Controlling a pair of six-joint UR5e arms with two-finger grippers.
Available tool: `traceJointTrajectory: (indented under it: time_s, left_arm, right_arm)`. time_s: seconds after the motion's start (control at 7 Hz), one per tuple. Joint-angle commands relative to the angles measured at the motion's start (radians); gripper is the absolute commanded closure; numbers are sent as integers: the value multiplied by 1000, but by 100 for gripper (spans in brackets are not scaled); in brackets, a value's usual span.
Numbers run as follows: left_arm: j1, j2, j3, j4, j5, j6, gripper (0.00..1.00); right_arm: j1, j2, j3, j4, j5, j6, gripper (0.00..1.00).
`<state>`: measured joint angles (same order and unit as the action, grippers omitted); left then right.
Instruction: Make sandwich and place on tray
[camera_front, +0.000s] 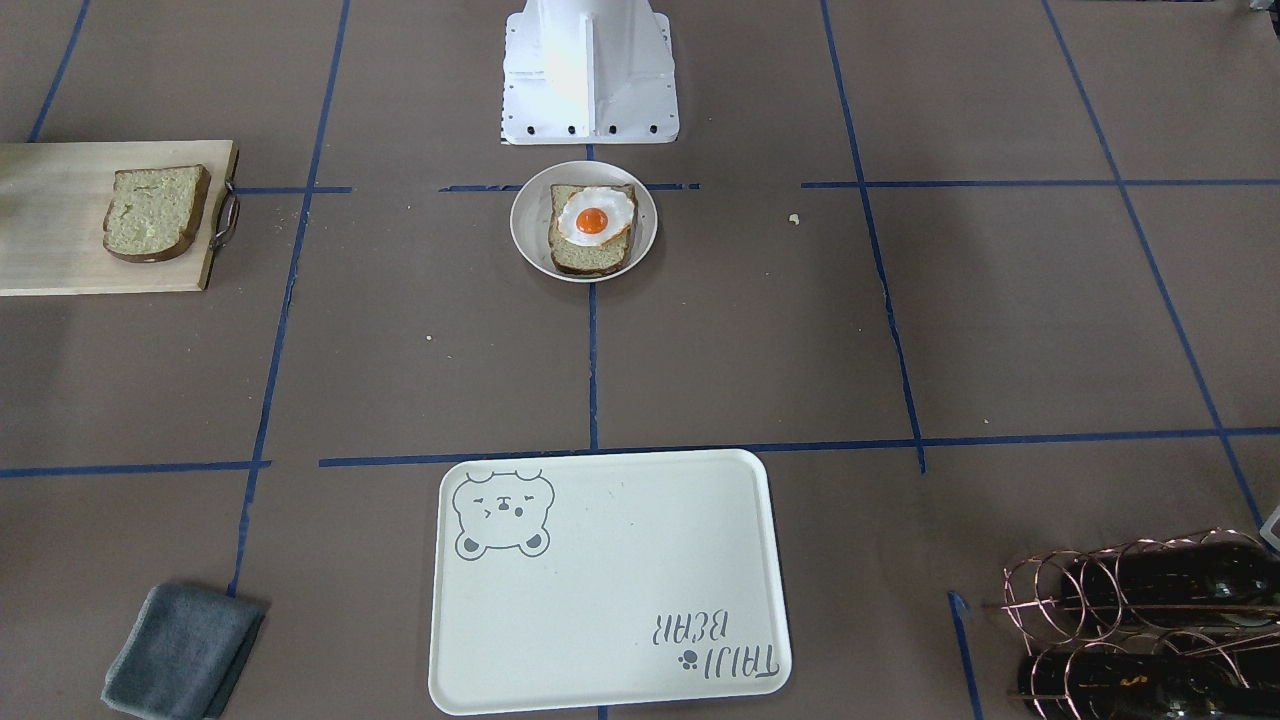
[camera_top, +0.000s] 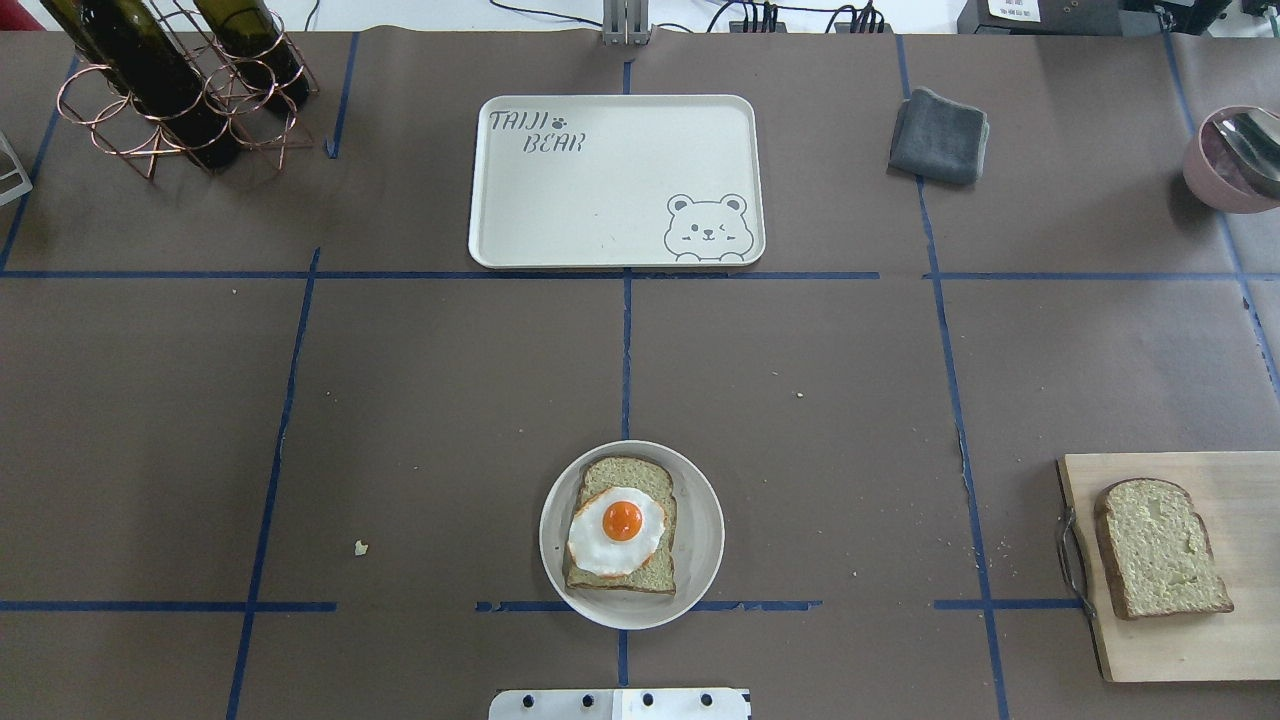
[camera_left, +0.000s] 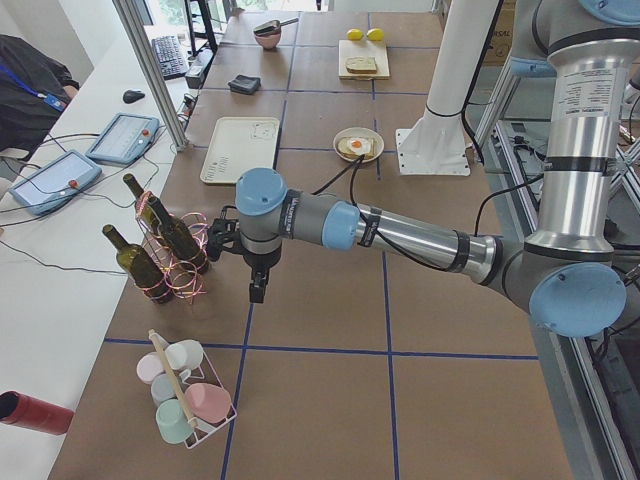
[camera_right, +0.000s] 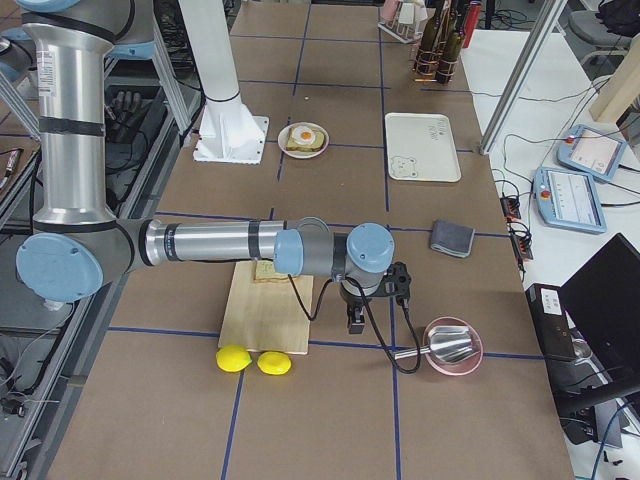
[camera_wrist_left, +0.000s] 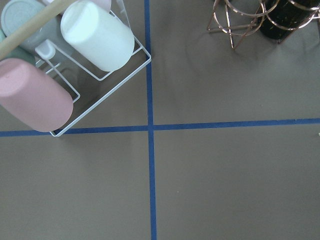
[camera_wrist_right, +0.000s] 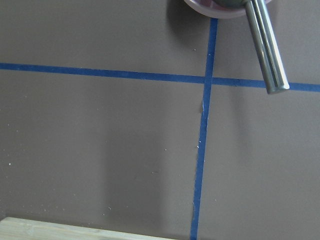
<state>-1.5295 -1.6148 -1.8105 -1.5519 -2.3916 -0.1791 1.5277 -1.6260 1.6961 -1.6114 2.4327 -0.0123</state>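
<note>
One bread slice (camera_top: 625, 485) lies on a small round white plate (camera_top: 700, 530) near the robot base, with the fried egg (camera_top: 617, 530) on top. The second bread slice (camera_top: 1160, 548) lies on the wooden cutting board (camera_top: 1230, 640) at the right. The cream tray (camera_top: 600, 200) with the bear drawing is bare at the far middle. My left gripper (camera_left: 257, 293) hangs above the table by the bottle rack, far from the food; my right gripper (camera_right: 354, 325) hangs beside the board's far edge. I cannot tell whether either is open or shut. The wrist views show no fingers.
A copper rack with dark bottles (camera_top: 170, 80) stands far left. A grey cloth (camera_top: 938, 136) lies right of the tray. A pink bowl with a metal scoop (camera_top: 1230, 160) sits far right. A rack of cups (camera_left: 185, 395) and two lemons (camera_right: 250, 360) sit at the table's ends.
</note>
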Motion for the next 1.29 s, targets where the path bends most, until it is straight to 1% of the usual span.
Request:
traceJointTrajectory:
  time_s: [0.0,0.14,0.29,0.43,0.57,0.71,0.86,1.0,1.14]
  left_arm:
    - [87,-37,-45,-81,-11,-177,0]
    - [129,-39,-55,-138,-6,-256,0]
    - [158,-52,-55,-183,-6,-328,0]
    - [193,-66,-82,-197,-6,-424,0]
    - [236,-69,-127,-198,-6,-501,0]
    - [289,-101,-147,-198,-6,-602,0]
    - [349,-123,-154,-211,-4,-678,0]
    - [409,-126,-150,-291,27,-783,0]
    - [464,-128,-142,-354,54,-874,0]
  right_arm:
    - [-84,-11,36,233,-6,348,0]
    - [-156,-46,37,352,-17,426,0]
    - [-197,-75,37,448,-56,483,0]
    - [-230,-87,39,490,-82,599,0]
    - [-266,-144,83,492,-92,626,0]
    - [-306,-222,158,492,-109,630,0]
    - [-329,-303,219,530,-107,661,0]
    - [-386,-368,220,661,-113,749,0]
    - [-430,-406,218,748,-138,809,0]
